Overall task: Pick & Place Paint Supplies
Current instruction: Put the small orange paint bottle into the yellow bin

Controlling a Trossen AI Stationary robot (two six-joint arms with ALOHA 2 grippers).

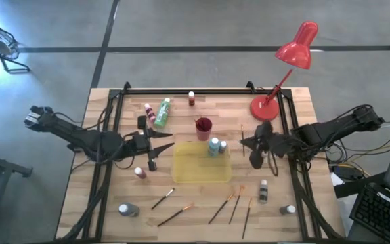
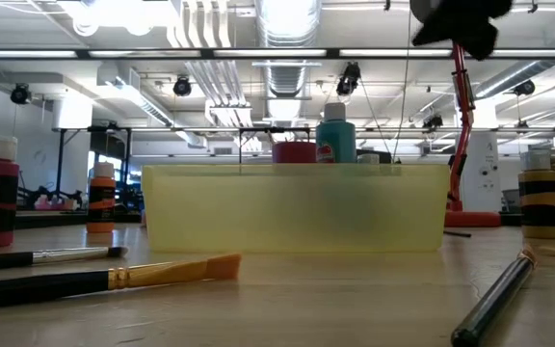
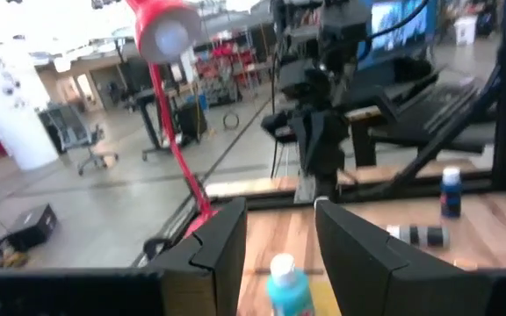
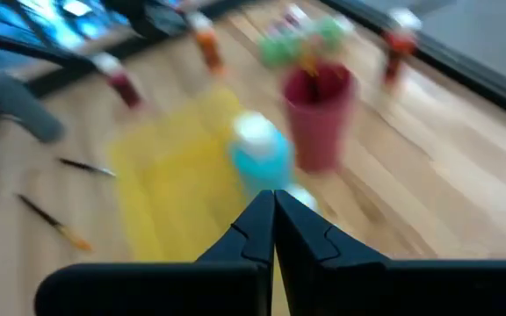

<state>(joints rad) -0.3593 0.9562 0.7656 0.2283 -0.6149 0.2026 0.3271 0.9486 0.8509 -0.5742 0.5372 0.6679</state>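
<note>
From above you see the whole desk (image 1: 114, 203): the left end effector (image 1: 160, 150) is partly open and holds nothing, beside the yellow tray (image 1: 202, 173). The right end effector (image 1: 244, 143) is closed and empty. A light blue bottle (image 1: 214, 146) stands in the tray's far corner, and brushes (image 1: 175, 215) lie in front.

The low view alone shows the tray's wall (image 2: 297, 207), with the blue bottle (image 2: 335, 140) behind it.

The right wrist view shows the magenta cup (image 4: 319, 114) just beside the bottle (image 4: 260, 158).

Right wrist view blurred — light blue bottle (image 4: 260, 151) soft; tray (image 2: 297, 207) hides its base in low view.
</note>
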